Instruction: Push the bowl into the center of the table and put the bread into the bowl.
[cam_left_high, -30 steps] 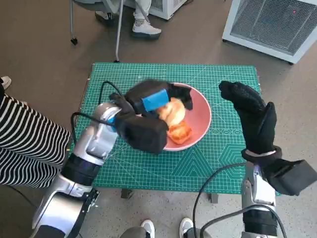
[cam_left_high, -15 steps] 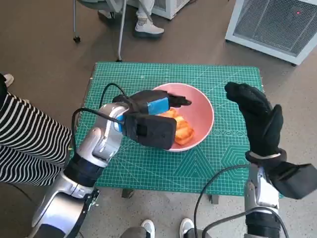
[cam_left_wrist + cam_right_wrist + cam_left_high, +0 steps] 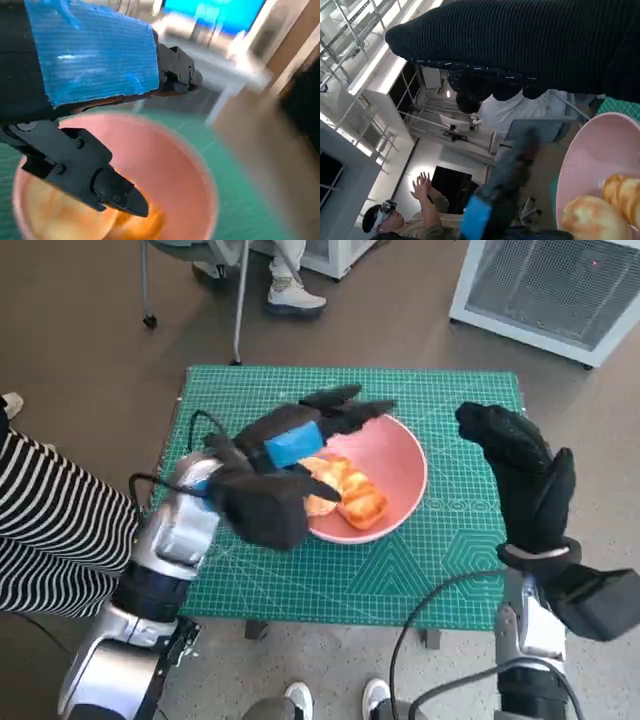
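The pink bowl (image 3: 395, 465) sits near the middle of the green mat, with the bread (image 3: 345, 490) lying inside it as golden pieces. My left hand (image 3: 300, 435) hovers over the bowl's left rim with its fingers spread and nothing in them. In the left wrist view the bowl (image 3: 175, 170) and bread (image 3: 135, 225) lie under the black fingers (image 3: 112, 187). My right hand (image 3: 515, 470) is raised upright at the right of the bowl, holding nothing. The right wrist view shows the bowl (image 3: 592, 165), the bread (image 3: 595, 217) and the left hand (image 3: 497, 200).
The green cutting mat (image 3: 300, 565) covers the small table. A person in striped clothing (image 3: 50, 530) stands at the left. Chair legs and a person's feet (image 3: 295, 300) are behind the table, a white unit (image 3: 550, 290) at the back right. A person (image 3: 415, 220) shows in the right wrist view.
My left hand has lifted away from the bread and opened its fingers above the bowl's left rim. The bread now lies free in the bowl. The right hand has hardly moved.
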`<action>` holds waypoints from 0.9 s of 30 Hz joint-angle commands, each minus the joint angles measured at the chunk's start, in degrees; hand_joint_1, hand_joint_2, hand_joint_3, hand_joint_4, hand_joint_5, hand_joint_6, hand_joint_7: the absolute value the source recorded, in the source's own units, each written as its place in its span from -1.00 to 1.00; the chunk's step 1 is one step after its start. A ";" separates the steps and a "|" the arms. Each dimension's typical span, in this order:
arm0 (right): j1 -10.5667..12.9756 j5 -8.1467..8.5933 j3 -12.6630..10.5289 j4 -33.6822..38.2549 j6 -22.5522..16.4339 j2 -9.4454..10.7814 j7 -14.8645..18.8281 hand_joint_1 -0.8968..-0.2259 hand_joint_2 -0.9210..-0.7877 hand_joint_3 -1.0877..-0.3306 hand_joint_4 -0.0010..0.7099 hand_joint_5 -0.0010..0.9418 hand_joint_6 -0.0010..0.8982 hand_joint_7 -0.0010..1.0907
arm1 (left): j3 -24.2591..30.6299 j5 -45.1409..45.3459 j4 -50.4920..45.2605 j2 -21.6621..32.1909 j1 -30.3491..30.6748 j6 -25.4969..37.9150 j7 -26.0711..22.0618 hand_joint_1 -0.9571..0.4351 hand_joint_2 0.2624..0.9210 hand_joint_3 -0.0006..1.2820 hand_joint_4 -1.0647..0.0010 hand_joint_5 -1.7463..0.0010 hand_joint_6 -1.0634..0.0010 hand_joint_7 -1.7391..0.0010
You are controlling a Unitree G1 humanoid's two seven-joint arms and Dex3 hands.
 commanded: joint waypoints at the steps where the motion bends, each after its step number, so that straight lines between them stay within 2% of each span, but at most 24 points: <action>1: 0.19 -0.72 0.08 -1.79 2.01 -0.44 -1.25 -0.70 -1.00 -0.11 -0.25 -0.97 -0.98 0.03 | 5.98 -7.51 1.39 -3.34 2.97 -8.65 5.39 -0.40 0.94 -0.88 0.85 0.98 0.57 0.97; 6: -0.20 -1.63 0.30 -4.18 2.85 -0.41 -3.02 -0.68 -1.00 -0.10 -0.27 -0.98 -0.97 0.03 | 9.27 -15.55 2.12 -7.24 4.46 -13.56 5.92 -0.53 0.99 -0.63 0.76 0.97 0.47 0.93; 9: -0.75 -3.09 0.55 -5.58 2.82 -0.11 -4.83 -0.67 -1.00 -0.10 -0.30 -0.99 -0.96 0.03 | 10.43 -20.62 1.55 -9.76 5.55 -14.06 5.01 -0.56 1.00 -0.50 0.73 0.96 0.45 0.92; 11: -1.13 -4.11 0.69 -6.06 2.55 0.11 -5.85 -0.66 -1.00 -0.10 -0.34 -1.00 -0.94 0.03 | 10.72 -23.03 0.94 -10.89 6.24 -13.40 4.33 -0.60 1.00 -0.41 0.71 0.96 0.73 0.59; 13: -1.63 -5.17 0.89 -6.39 2.10 0.36 -6.83 -0.66 -1.00 -0.10 -0.37 -1.00 -0.93 0.03 | 10.96 -25.25 0.15 -11.76 7.02 -12.23 3.53 -0.62 1.00 -0.36 0.70 0.95 0.86 0.44; 16: -2.46 -6.16 1.07 -6.39 1.35 0.57 -7.77 -0.67 -1.00 -0.11 -0.41 -1.00 -0.92 0.03 | 11.37 -27.91 -0.67 -12.90 7.98 -10.88 2.56 -0.64 1.00 -0.31 0.70 0.95 0.96 0.37; 27: -5.56 -6.01 1.35 -4.36 0.31 0.47 -7.66 -0.75 -1.00 -0.04 -0.43 -0.99 -0.88 0.05 | 12.41 -30.31 -1.25 -14.97 9.55 -12.07 0.60 -0.69 1.00 -0.29 0.72 0.96 1.00 0.36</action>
